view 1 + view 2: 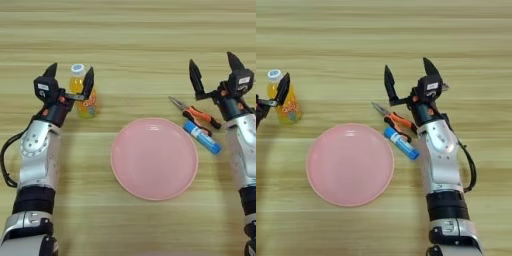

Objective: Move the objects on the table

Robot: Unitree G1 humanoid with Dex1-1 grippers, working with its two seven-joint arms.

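Both forearms rise from the table's (140, 30) near edge. The left gripper (68, 80) spreads its 2 fingers wide near the orange-juice bottle (85, 100) without closing. The right gripper (406, 79) gapes above the pliers (396, 119) – tube (401, 143) beside them, pink plate (154, 158) central. The right eye view alone shows the right elbow.

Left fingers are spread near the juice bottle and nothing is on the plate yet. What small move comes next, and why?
Probably bring the open left gripper around the orange-juice bottle. Its open fingers do not yet straddle the upright bottle, so a squeeze would not secure it yet. The pink plate lies bare beside it. The right gripper hovers open above the pliers and tube.
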